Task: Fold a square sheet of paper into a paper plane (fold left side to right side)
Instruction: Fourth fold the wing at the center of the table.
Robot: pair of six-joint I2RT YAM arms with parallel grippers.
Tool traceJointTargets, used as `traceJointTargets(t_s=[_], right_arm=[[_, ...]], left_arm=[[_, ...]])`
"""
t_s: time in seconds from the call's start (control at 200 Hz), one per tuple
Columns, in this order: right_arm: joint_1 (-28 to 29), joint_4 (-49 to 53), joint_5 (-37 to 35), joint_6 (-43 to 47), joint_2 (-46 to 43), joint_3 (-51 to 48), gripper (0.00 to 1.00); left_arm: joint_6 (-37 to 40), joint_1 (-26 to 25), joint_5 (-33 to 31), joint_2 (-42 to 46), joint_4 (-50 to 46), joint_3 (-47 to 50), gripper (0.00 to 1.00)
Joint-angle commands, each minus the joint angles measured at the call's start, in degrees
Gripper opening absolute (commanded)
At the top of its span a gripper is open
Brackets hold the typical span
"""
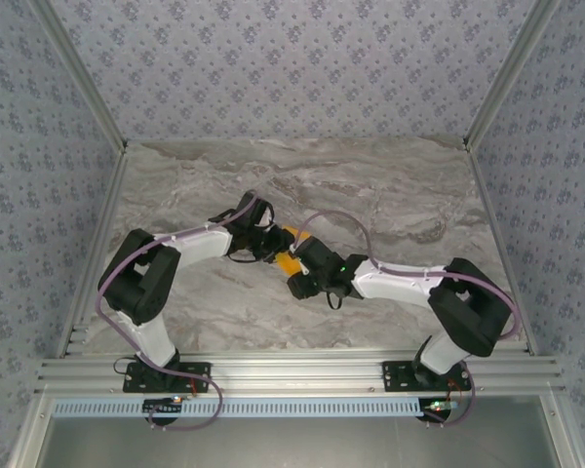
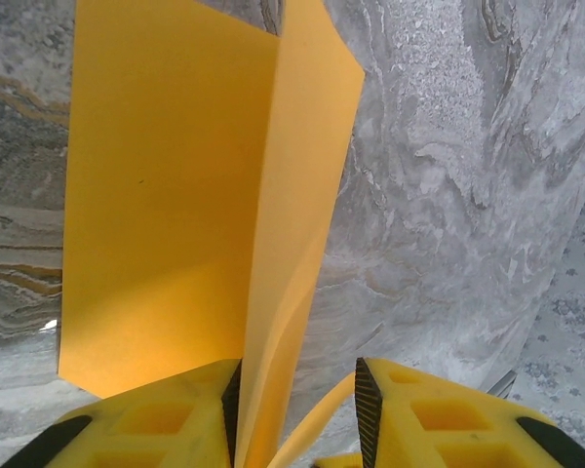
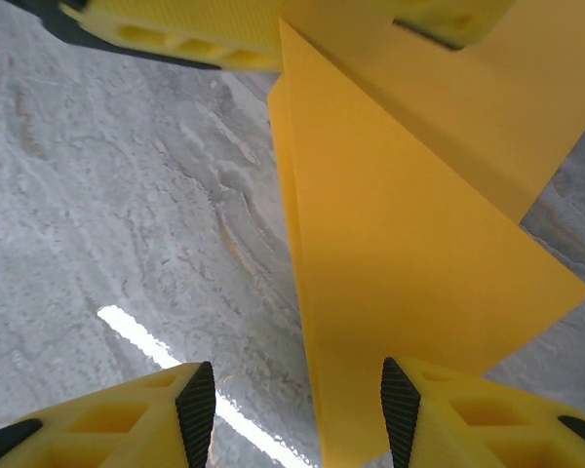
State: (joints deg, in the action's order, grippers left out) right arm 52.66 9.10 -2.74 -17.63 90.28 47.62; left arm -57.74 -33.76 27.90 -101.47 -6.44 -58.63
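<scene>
At the middle of the marble table, well in from every edge, the two arms meet nose to nose over the orange-yellow sheet of paper, which shows there as a small bright patch between them. From the left wrist, the sheet has one panel spread broad and flat and a second panel rising from a straight crease beside it. That crease runs directly away from the left gripper, so the sheet's long axis lines up with that hand's reach. The left gripper's jaws stand moderately apart with the raised panel's near edge passing between them. It lies against the inner pad of one finger and leaves a clear gap to the other, so it looks cradled rather than pinched. The right gripper faces it from the opposite end, jaws wide. A pointed corner of the sheet reaches down between its fingers, closer to one of them, and nothing is clamped. Both hands are at the paper, but the left is the one with the standing panel inside its jaws. By my reading, that panel must be swung across the crease and laid flat to finish the side-to-side fold.
</scene>
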Motion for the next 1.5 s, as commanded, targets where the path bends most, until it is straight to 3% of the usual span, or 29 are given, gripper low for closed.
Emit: traceJointTargets(t_s=[0.0,0.475,0.839,1.024,1.254,1.494], right_arm=[[0.61,-1.81,-3.15,-1.37,1.97,1.20,0.53],[0.77,-1.11,-6.97,-2.58,5.64,2.57,0.46],[0.81,-0.48,-5.60,-2.85,6.22,2.69,0.26],[0.84,-0.92,-4.16,-4.53,5.90,1.78,0.17],[-0.16,-2.83,0.51,-5.90,5.02,0.12,0.11],[-4.12,-7.91,11.33,-8.13,3.81,-1.82,0.09]], left_arm=[[-2.16,0.25,1.40,-1.00,-1.65,-1.84,0.35],[-2.69,0.62,1.93,-1.48,-2.15,-2.80,0.35],[-1.28,1.17,1.21,0.22,-4.12,-2.83,0.37],[-0.15,1.91,0.93,2.24,-5.57,-2.30,0.44],[2.06,3.88,-0.80,6.85,-8.85,-0.29,0.55],[4.50,5.15,-1.56,9.61,-11.14,2.27,0.57]])
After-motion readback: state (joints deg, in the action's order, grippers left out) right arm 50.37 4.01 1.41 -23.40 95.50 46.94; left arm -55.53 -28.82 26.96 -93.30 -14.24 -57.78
